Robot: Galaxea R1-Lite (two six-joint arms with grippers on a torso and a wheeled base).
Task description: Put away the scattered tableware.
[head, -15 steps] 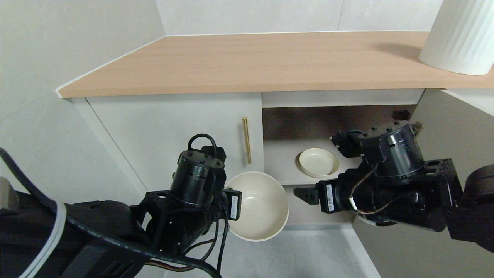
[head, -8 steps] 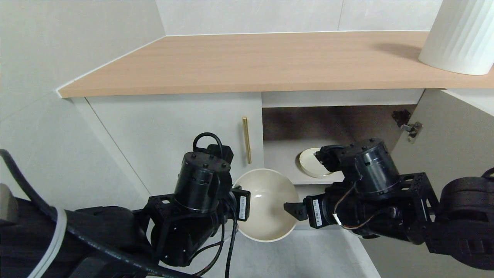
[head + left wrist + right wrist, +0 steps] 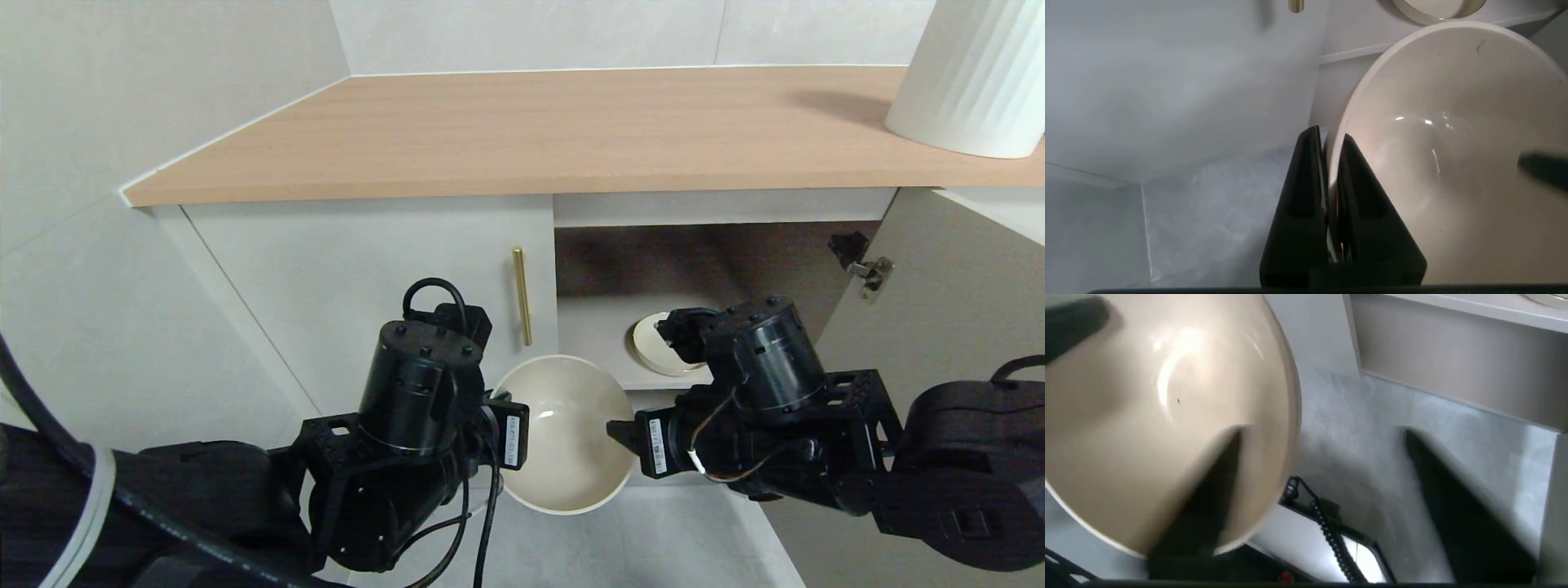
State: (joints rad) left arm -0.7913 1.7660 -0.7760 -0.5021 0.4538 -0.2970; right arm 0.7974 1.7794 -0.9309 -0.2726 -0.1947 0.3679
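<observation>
at the open cabinet mouth, just below shelf level: one cream bowl, mouth up, its rim pinched at 9 o'clock by your left gripper (fingers clamped either side of the wall). right gripper: fingers spread, empty, one tip by the bowl's 3 o'clock rim. the shelf, bearing a small plate, lies at 12 to 1 o'clock from the bowl, so your right arm takes the bowl over and carries.
</observation>
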